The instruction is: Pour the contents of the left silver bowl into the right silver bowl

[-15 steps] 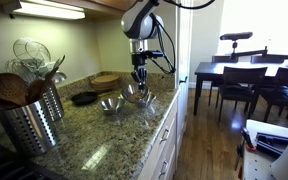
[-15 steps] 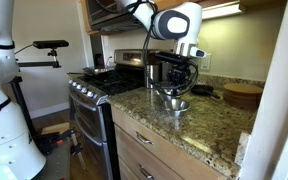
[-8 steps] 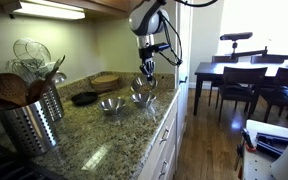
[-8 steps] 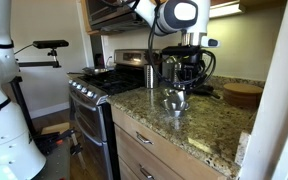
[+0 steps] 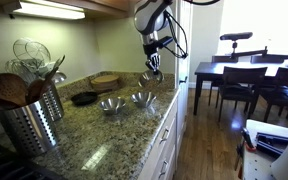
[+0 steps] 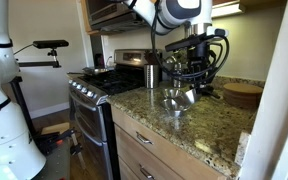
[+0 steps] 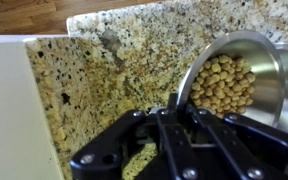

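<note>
The arm has just come up off the speckled granite counter (image 7: 104, 70), and it brings the wide shiny steel mixing bowl (image 7: 272, 75) with it. A second ago the black gripper (image 5: 152, 65) was low among the bowls. Now it hangs clear above them, near the counter's front edge.

In the wrist view the fingers are clamped on the bowl's rolled rim, and the bowl hangs off to one side of them, tilted. The pale round chickpea-like pieces (image 7: 224, 82) lie inside it, and I see none loose on the stone.

Two smaller bowls stay put on the counter in an exterior view. The nearer small steel bowl (image 5: 141, 98) sits just below the lifted one, and the farther small steel bowl (image 5: 109, 104) is further along.

So the pick-up looks done, and what remains is the carry and the tip. I would guess the nearer bowl is the receiver, though I cannot be sure. A thin rim pinched at one spot may let the bowl swing, and round pieces run fast once they start. The tilt should therefore begin only when the lip is squarely over the other bowl.
</note>
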Robot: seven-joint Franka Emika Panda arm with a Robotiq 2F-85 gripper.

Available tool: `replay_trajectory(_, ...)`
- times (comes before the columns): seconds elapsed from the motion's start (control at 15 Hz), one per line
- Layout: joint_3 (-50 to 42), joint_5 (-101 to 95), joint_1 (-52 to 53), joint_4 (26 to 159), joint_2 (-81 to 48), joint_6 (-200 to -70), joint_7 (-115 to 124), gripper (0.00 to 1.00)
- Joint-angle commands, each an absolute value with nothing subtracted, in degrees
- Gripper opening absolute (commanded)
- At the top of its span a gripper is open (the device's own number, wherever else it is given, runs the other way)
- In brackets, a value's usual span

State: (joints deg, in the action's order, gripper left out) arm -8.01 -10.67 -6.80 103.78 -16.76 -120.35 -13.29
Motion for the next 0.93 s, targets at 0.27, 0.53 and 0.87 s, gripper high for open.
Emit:
replay_trajectory(0.27, -6.3, -20.2, -3.0, 108.6, -13.1, -119.5, -7.8, 0.08)
replay_trajectory(0.53, -6.0, -25.1, -1.2, 108.6, -13.0, -119.1, -5.6, 0.08)
replay_trajectory(0.87, -6.0, -31.6, 0.6, 108.6, -12.6, -118.6, -2.8, 0.08)
